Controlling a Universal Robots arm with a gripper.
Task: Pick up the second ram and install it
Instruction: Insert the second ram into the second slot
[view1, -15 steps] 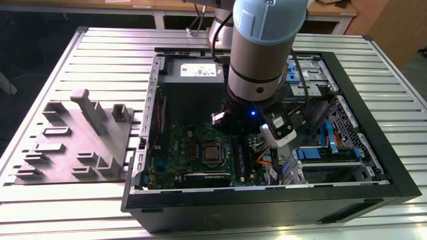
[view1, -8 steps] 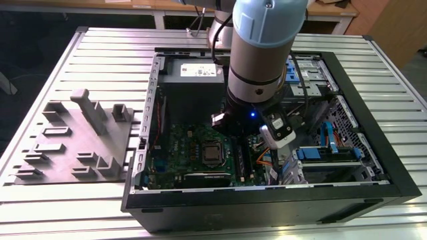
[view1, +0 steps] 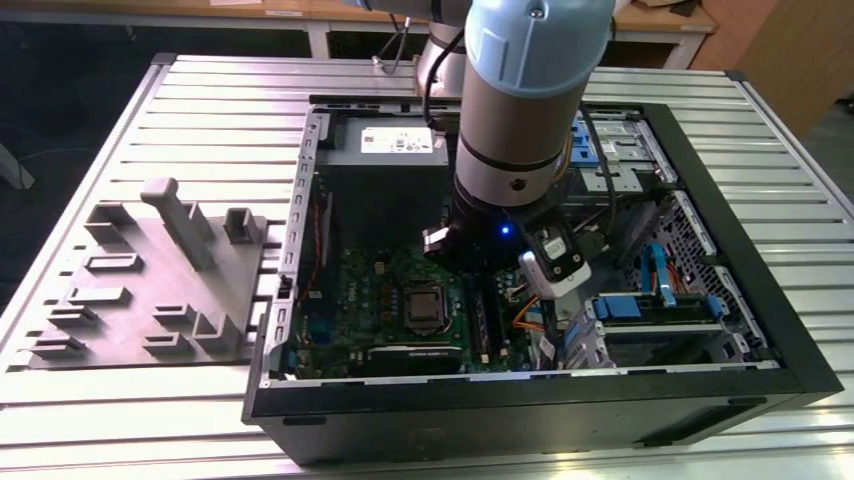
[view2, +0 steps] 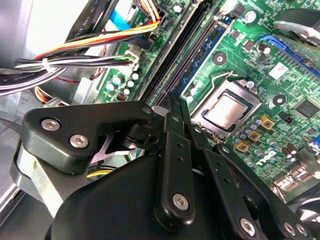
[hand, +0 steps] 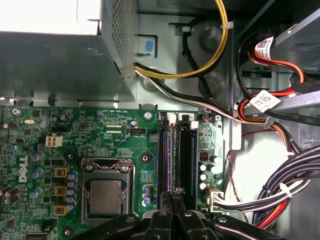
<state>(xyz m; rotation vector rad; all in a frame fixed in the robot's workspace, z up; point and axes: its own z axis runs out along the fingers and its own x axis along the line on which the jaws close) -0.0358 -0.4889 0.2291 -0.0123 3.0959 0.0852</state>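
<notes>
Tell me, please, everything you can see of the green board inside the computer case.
The green board lies flat at the bottom of the open black case. It carries a square silver processor in a metal frame, long black slots beside it, and small round capacitors. The gripper hangs over the slots; bundled cables run past that edge.

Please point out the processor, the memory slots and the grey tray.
processor (hand: 106, 196), first wrist view, middle of its metal lid.
memory slots (hand: 186, 152), first wrist view, body of one black slot.
grey tray (view1: 127, 322), exterior view, its flat base.

Open computer case (view1: 534, 420) — grey fixture (view1: 134, 290) beside it.
</notes>
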